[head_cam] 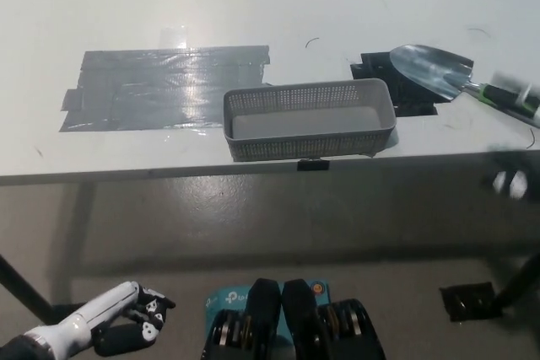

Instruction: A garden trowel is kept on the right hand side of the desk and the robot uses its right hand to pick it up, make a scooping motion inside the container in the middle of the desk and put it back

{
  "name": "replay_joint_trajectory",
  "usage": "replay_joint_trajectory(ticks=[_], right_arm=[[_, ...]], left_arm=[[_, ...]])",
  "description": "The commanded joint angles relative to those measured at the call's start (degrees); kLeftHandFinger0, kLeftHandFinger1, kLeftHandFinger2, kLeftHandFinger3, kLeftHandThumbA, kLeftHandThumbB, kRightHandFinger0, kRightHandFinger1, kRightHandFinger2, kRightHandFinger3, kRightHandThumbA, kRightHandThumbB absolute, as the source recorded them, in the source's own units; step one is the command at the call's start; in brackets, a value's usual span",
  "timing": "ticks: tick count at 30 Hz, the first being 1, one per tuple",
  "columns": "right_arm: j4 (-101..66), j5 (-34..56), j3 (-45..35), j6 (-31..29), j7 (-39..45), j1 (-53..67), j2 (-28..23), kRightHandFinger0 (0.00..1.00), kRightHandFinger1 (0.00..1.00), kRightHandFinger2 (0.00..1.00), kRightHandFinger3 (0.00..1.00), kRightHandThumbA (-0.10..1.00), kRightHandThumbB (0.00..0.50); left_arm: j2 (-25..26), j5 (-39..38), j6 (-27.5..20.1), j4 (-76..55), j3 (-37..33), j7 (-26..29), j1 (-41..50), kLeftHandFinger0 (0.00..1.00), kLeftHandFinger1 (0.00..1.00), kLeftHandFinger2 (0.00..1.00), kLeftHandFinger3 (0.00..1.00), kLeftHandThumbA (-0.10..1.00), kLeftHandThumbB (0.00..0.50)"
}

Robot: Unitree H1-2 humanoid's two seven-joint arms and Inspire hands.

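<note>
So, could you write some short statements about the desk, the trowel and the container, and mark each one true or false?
1. The container has nothing inside. True.
2. The trowel lies inside the container. False: it lies on the desk, to the container's right, with its blade over black tape.
3. A patch of grey tape is on the container's left. True.
4. The left hand rests on the desk. False: it is low, below the desk's front edge, holding nothing.

Bright glare on tape (169,82), blurred trowel (432,69)
</note>
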Motion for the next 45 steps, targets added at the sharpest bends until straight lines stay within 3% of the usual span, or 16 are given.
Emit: replay_joint_trajectory(ticks=[1,6,10,12,15,17,20,25,27,31,36,37,39,45], right_arm=[[5.98,-5.59,-1.62,-3.08,-3.68,-7.55,-2.24,1.00,1.00,1.00,1.00,0.92,0.321],[14.55,-8.72,-0.95,-3.32,-5.04,-15.27,-2.00,1.00,1.00,1.00,1.00,0.89,0.295],[19.29,-11.52,0.30,-2.30,-5.59,-18.62,-1.37,1.00,1.00,1.00,1.00,0.90,0.314],[26.51,-12.29,1.99,-4.49,-6.28,-21.67,-0.43,1.00,1.00,1.00,1.00,0.88,0.333],[34.18,-12.74,4.26,-7.36,-6.36,-25.21,0.45,1.00,1.00,1.00,1.00,0.86,0.322],[39.88,-13.98,6.72,-9.11,-6.28,-28.09,1.41,1.00,1.00,1.00,1.00,0.88,0.349],[42.89,-14.32,8.02,-10.46,-7.05,-29.61,2.02,1.00,1.00,1.00,1.00,0.89,0.364],[47.95,-14.66,10.50,-10.82,-6.14,-30.68,4.18,1.00,1.00,1.00,1.00,0.87,0.340],[52.90,-15.14,11.73,-12.26,-6.71,-31.30,4.78,1.00,1.00,1.00,1.00,0.87,0.344],[59.08,-15.80,13.45,-14.35,-7.81,-32.28,5.14,1.00,1.00,1.00,1.00,0.81,0.318],[67.68,-16.72,15.58,-14.97,-7.82,-33.82,5.18,1.00,1.00,1.00,1.00,0.86,0.354],[69.57,-16.79,15.93,-15.44,-8.17,-34.14,5.13,1.00,1.00,1.00,1.00,0.86,0.346],[72.04,-17.37,16.82,-15.21,-8.18,-34.14,4.57,1.00,1.00,1.00,1.00,0.77,0.282],[75.79,-17.25,17.37,-15.91,-9.12,-34.49,3.36,1.00,1.00,1.00,1.00,0.69,0.274]], left_arm=[[0.79,1.29,1.22,-2.00,0.65,-1.30,0.47,0.73,0.71,0.80,1.00,1.00,0.352],[0.68,2.60,1.22,-2.22,0.82,-2.03,0.77,0.74,0.71,0.79,1.00,1.00,0.382],[0.63,2.94,1.22,-2.28,1.24,-2.79,0.49,0.76,0.71,0.79,1.00,1.00,0.370],[0.21,2.72,1.22,-2.13,1.83,-3.20,0.68,0.77,0.73,0.80,1.00,1.00,0.369],[0.12,3.10,1.22,-2.23,1.79,-3.08,0.83,0.73,0.71,0.80,1.00,1.00,0.358],[0.22,3.18,1.22,-2.07,1.64,-3.38,0.89,0.72,0.71,0.80,1.00,1.00,0.375],[-0.04,3.21,1.22,-1.93,1.78,-3.82,0.76,0.73,0.71,0.79,1.00,1.00,0.386],[-0.09,4.30,1.22,-2.02,1.95,-5.35,0.02,0.76,0.73,0.80,1.00,1.00,0.386],[0.23,4.90,1.22,-1.86,1.59,-6.01,-0.42,0.82,0.74,0.81,1.00,1.00,0.397],[0.05,4.63,1.22,-1.98,2.30,-6.58,-0.31,0.77,0.71,0.80,1.00,1.00,0.406],[-0.45,4.38,1.22,-1.85,2.71,-7.02,-0.05,0.76,0.73,0.83,1.00,1.00,0.405],[-0.54,4.32,1.22,-1.89,2.83,-7.08,0.11,0.76,0.72,0.83,1.00,1.00,0.408],[-0.36,4.63,1.22,-2.05,2.78,-7.10,0.29,0.74,0.71,0.82,0.98,1.00,0.423],[0.03,4.93,1.22,-2.75,3.10,-8.05,0.02,0.77,0.71,0.81,0.94,1.00,0.380]])
